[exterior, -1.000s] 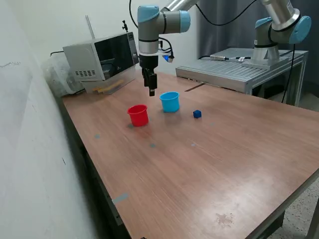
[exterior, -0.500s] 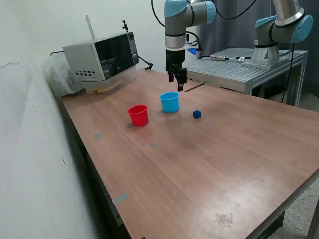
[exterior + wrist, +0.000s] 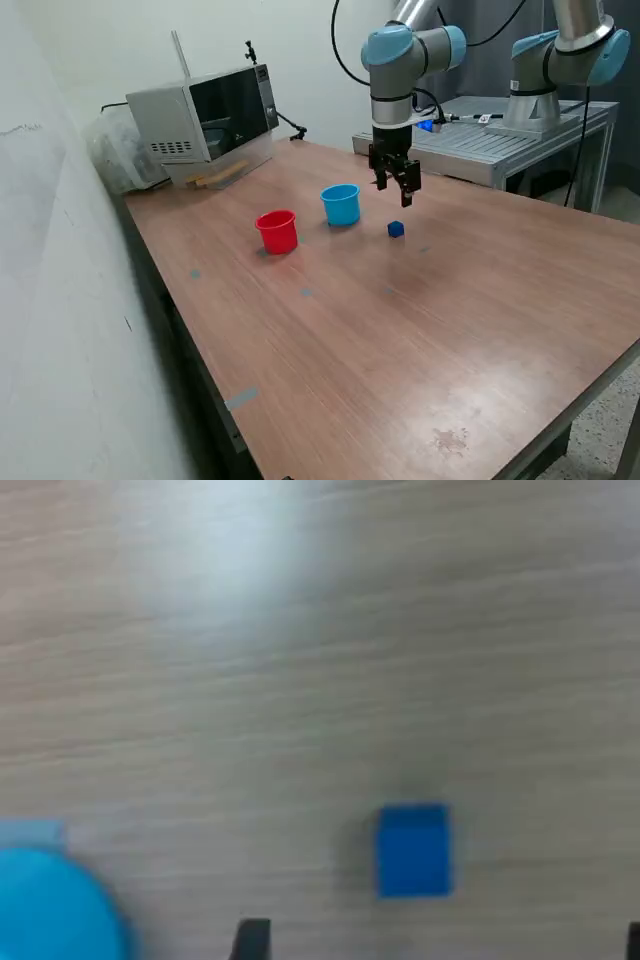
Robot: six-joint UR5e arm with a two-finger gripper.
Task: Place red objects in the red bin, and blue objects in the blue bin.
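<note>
A small dark blue cube [image 3: 396,229] lies on the wooden table [image 3: 420,330], just to the exterior view's right of the light blue cup [image 3: 341,204]. The red cup [image 3: 277,231] stands to that view's left of the blue cup. My gripper [image 3: 404,197] hangs a little above and behind the blue cube. In the wrist view its two dark fingertips stand wide apart, so my gripper [image 3: 440,942] is open and empty. That view also shows the blue cube [image 3: 413,848] and part of the blue cup [image 3: 50,905]. No red objects show in that view.
A microwave [image 3: 205,120] stands at the table's back on the exterior view's left, with a wall along that side. A second robot arm [image 3: 560,60] is mounted on a metal platform [image 3: 480,145] behind the table.
My arm has swung toward the exterior view's right, from between the two cups, past the blue cup, to above the blue cube.
</note>
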